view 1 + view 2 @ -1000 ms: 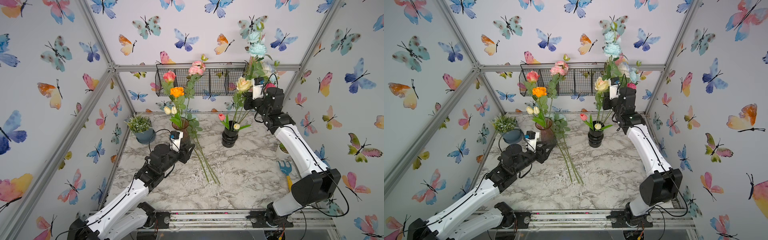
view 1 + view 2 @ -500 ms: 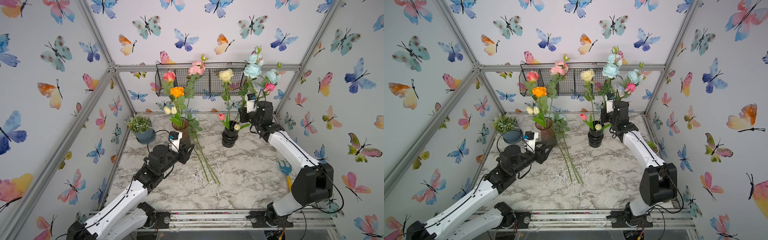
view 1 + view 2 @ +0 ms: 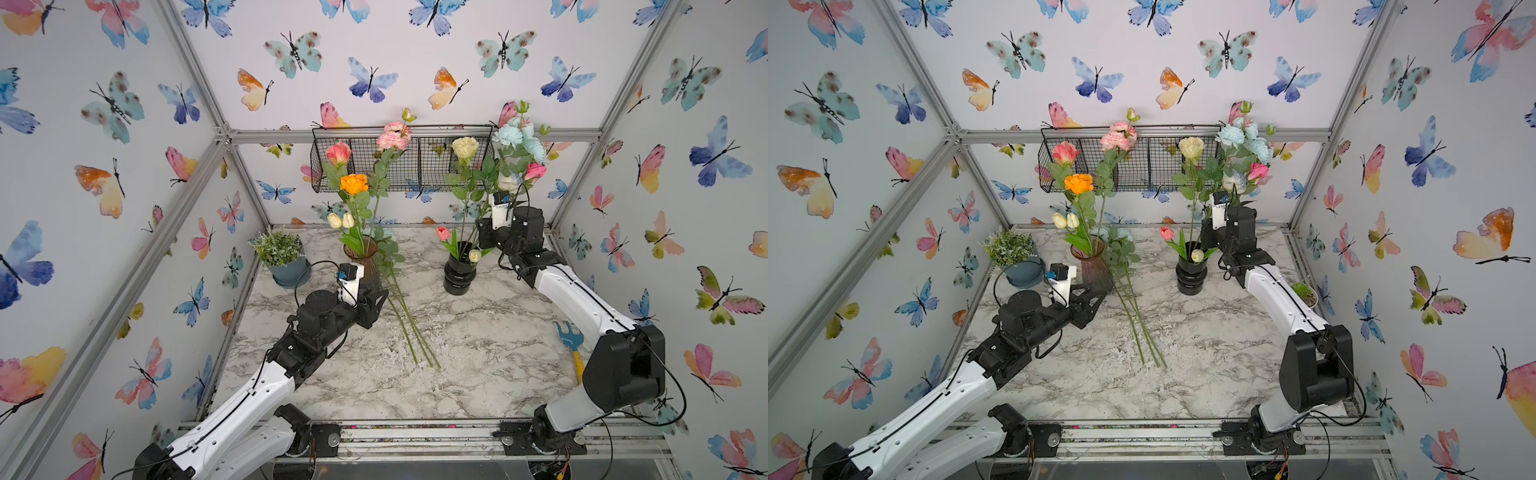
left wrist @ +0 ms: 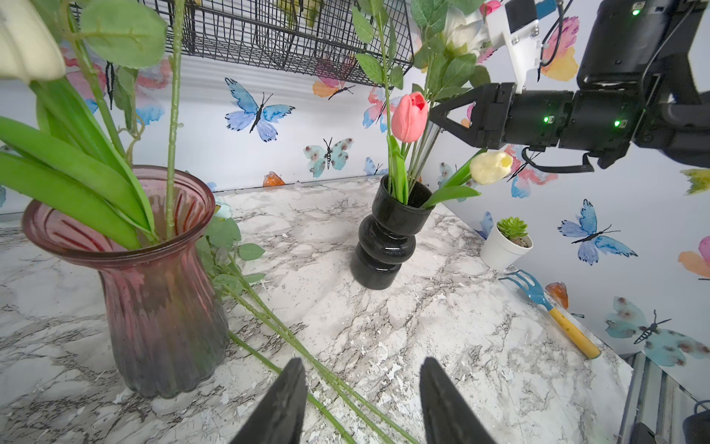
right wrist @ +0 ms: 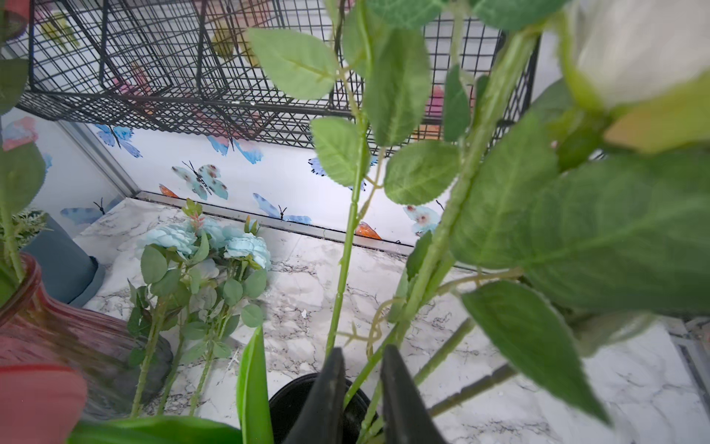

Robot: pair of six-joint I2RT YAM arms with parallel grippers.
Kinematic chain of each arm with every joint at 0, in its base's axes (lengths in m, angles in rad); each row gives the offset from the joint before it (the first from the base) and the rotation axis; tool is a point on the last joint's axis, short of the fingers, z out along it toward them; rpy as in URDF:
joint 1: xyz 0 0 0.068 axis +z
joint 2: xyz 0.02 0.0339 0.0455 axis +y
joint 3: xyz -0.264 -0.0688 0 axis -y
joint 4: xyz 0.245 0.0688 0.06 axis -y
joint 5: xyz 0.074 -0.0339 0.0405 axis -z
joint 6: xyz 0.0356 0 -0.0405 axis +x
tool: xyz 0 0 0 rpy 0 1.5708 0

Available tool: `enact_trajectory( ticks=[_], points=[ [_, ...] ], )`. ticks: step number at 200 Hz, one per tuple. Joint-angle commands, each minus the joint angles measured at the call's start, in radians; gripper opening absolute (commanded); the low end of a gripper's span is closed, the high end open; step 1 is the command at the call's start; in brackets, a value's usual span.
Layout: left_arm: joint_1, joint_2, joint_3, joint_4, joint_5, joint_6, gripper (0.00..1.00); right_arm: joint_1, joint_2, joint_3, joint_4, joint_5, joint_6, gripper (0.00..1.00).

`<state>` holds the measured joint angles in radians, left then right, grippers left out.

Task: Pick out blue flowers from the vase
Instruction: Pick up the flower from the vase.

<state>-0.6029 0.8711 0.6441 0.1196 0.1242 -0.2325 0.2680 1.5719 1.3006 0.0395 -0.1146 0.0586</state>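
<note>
Marbled surface [image 3: 478,340], mid-frame: right tool [image 5: 363,350] straddles stems above black vase [image 3: 459,276], grip unclear; isolate the blue flowers [image 3: 519,139] stem, lift straight.

place: robot test cell | evidence: aluminium frame [image 3: 266,135], butterfly-papered walls [image 3: 415,54], marble tabletop [image 3: 478,353], arm-base rail [image 3: 415,432]

On the bench [image 3: 478,374] we find the left vase [image 3: 370,266] and the right vase [image 3: 459,276] side by side, well apart. Loose stems [image 3: 409,328] lie just right of the left vase, heads toward the back wall [image 3: 266,166]. A potted plant [image 3: 282,253] sits left of that vase; a wire basket [image 3: 415,166] hangs on that wall.
</note>
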Motion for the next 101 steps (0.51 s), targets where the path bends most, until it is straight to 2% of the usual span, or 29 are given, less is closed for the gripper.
enact_trajectory(
  ticks=[1, 24, 56, 101],
  points=[
    [0.005, -0.021, -0.012, -0.003, -0.007, -0.002, 0.49, 0.0, -0.035, 0.006, 0.028, -0.018, -0.001, 0.12],
    [0.005, -0.019, -0.012, -0.003, -0.005, -0.004, 0.49, 0.001, -0.045, 0.009, 0.024, -0.018, -0.011, 0.05],
    [0.005, -0.019, -0.018, 0.003, -0.004, -0.005, 0.49, 0.0, -0.066, -0.005, 0.016, 0.018, -0.027, 0.02],
    [0.005, -0.015, -0.02, 0.006, -0.009, -0.001, 0.49, 0.0, -0.067, -0.013, 0.027, 0.015, -0.021, 0.02]
  ],
)
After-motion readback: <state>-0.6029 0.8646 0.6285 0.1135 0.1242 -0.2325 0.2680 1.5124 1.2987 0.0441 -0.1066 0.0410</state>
